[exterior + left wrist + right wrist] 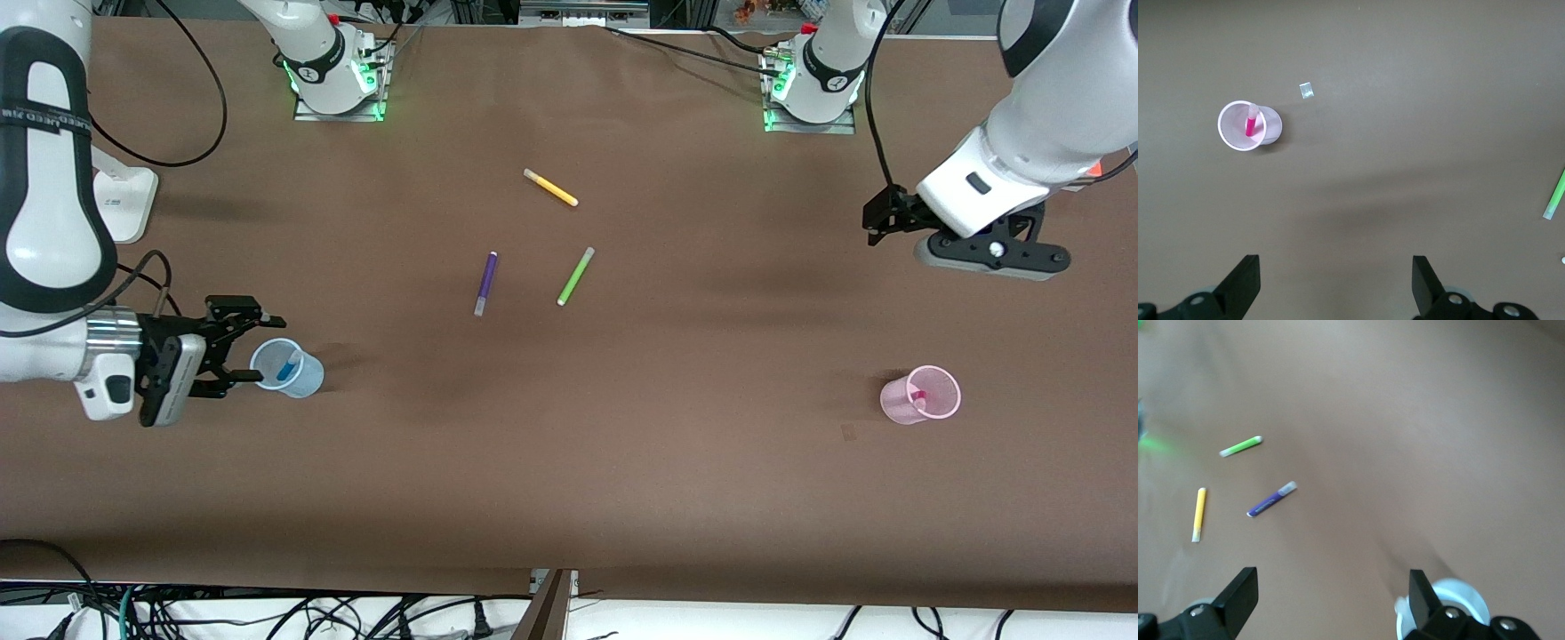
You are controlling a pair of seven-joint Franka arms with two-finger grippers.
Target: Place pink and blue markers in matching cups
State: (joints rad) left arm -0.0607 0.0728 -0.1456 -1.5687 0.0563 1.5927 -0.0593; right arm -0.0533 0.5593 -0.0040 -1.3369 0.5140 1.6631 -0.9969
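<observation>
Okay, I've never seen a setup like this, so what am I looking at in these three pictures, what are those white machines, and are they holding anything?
The white machines are two robot arms bolted to a brown table. The big picture looks down from a high camera facing them; the other two come from cameras on each arm's wrist.

The right gripper hangs open beside the blue cup, which holds the blue marker. The left gripper is open in the air toward its own end of the table. Neither holds anything.

The pink cup holds the pink marker. Loose on the table lie a yellow marker, a purple marker and a green marker.
</observation>
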